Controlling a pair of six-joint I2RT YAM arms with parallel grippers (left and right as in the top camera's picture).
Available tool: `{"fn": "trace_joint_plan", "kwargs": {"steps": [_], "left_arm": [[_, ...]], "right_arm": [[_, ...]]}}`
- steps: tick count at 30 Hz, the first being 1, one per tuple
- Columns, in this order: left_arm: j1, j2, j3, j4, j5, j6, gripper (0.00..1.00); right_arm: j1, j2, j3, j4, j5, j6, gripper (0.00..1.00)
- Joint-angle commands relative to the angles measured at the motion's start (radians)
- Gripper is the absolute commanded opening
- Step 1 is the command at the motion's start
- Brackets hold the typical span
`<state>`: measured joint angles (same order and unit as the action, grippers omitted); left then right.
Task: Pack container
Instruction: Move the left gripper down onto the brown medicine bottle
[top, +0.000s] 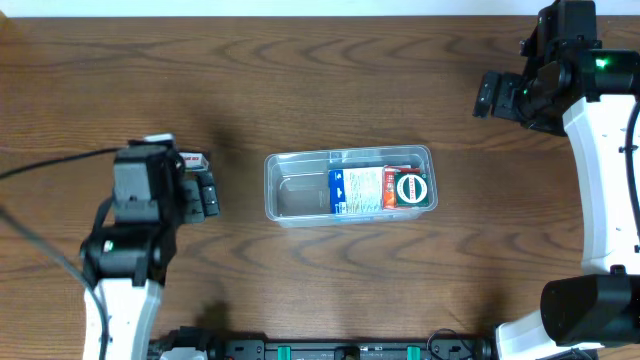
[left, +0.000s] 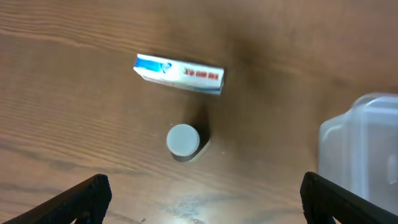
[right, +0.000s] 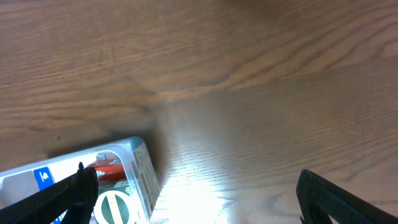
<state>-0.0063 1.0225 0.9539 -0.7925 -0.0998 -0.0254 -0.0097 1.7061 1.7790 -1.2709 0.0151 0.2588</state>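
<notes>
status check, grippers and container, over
Left gripper open, by box and white cap; right gripper open, clear of container. Container upright, packets in right half, left half bare. Nothing in the way.

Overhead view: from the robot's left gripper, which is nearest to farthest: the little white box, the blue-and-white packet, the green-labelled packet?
1. Little white box, right beside the left gripper.
2. Blue-and-white packet, in the middle of the clear container.
3. Green-labelled packet, at the container's far end.
</notes>
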Motion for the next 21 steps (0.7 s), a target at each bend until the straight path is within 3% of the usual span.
{"fn": "trace_joint_plan", "kwargs": {"steps": [1,8,21], "left_arm": [[0.006,0.089,0.011,0.026,0.011,0.065,0.98],[0.006,0.244,0.011,0.044,0.010,0.047,0.98],[0.105,0.317,0.010,0.046,0.010,0.009,0.98]], "right_arm": [[-0.003,0.002,0.007,-0.001,-0.004,-0.005,0.99],[-0.003,0.002,0.007,-0.001,-0.004,-0.005,0.99],[-0.003,0.002,0.007,-0.001,-0.004,-0.005,0.99]]}}
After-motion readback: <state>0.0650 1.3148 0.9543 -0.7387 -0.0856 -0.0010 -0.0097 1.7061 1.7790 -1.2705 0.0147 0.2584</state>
